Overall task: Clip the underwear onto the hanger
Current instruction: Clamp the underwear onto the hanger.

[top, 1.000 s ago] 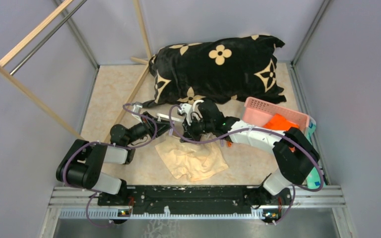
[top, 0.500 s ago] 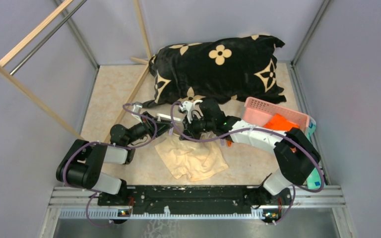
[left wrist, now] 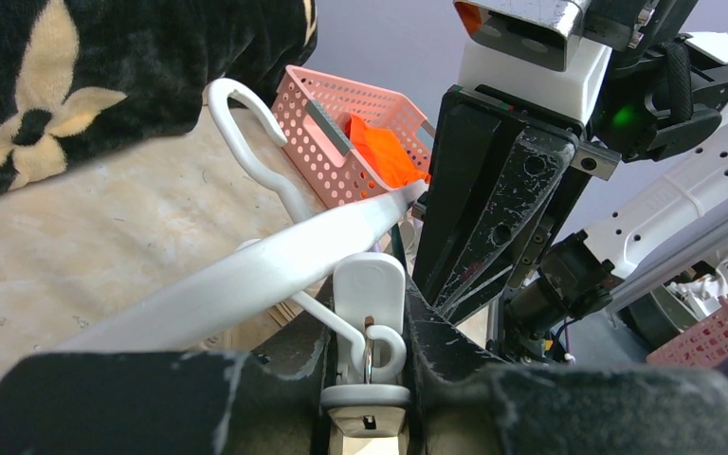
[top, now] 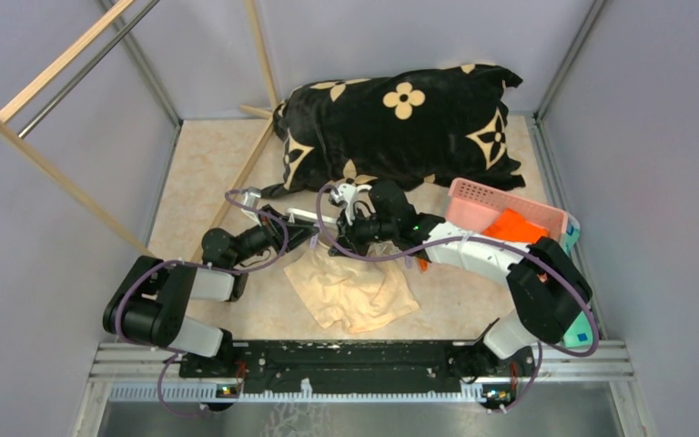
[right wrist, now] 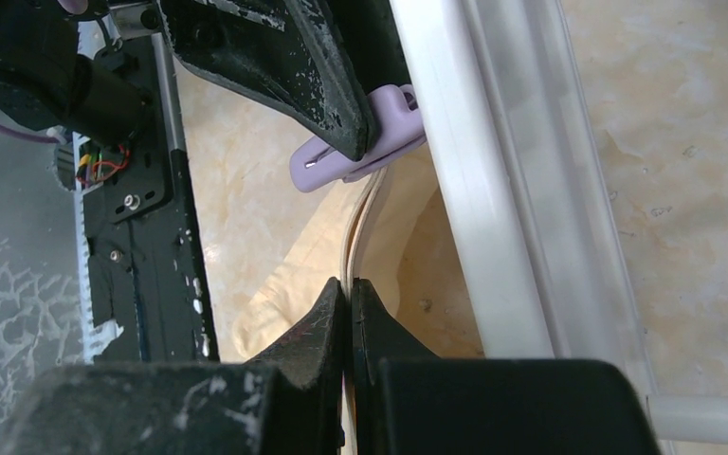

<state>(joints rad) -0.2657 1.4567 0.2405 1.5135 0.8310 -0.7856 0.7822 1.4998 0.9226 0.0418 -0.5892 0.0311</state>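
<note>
The underwear [top: 357, 293] lies mid-bench toward the near edge. I judge it light and limp, best held by the hem, and it is pale cream and crumpled. My right gripper [right wrist: 350, 287] pinches its raised hem between closed fingers, just beside the stiff white hanger [right wrist: 493, 171]. My left gripper [left wrist: 370, 332] squeezes a small clip [right wrist: 379, 142].

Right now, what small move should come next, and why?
Probably ease the right gripper toward the clip to feed the underwear edge in: that gripper pinches the fabric just below the clip, which the left gripper squeezes beside the hanger bar. Whether the edge is already inside is unclear.
</note>
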